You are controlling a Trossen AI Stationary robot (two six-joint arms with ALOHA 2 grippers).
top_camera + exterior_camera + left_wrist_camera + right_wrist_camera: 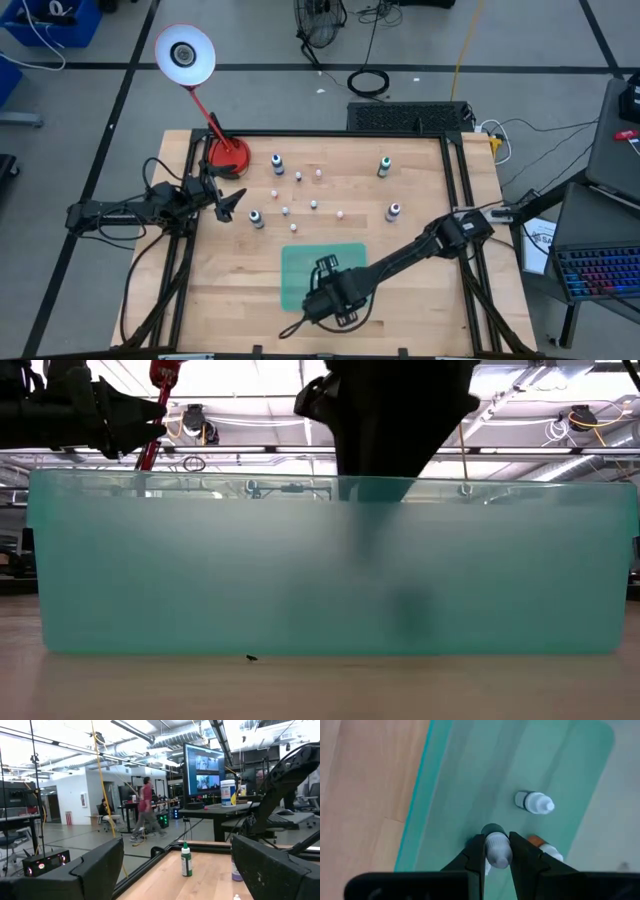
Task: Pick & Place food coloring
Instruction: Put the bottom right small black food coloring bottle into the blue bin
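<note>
**Holding a bottle over the green bin**

Gripping a white-capped food coloring bottle [496,849], the right gripper [496,851] hangs over the green bin [470,780], its fingers [476,855] closed on either side of the cap. Two more bottles lie on the bin floor just beyond the fingertips. The left gripper [232,203] waits spread wide and empty, with another bottle [257,218] on the counter [420,300] near it.

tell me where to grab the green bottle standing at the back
Likely the body just under the green cap, from straight above: the green bottle stands upright, apart from the others, leaving finger room. The right gripper is shut on another bottle over the tray; the left gripper is open at the left edge.
</note>
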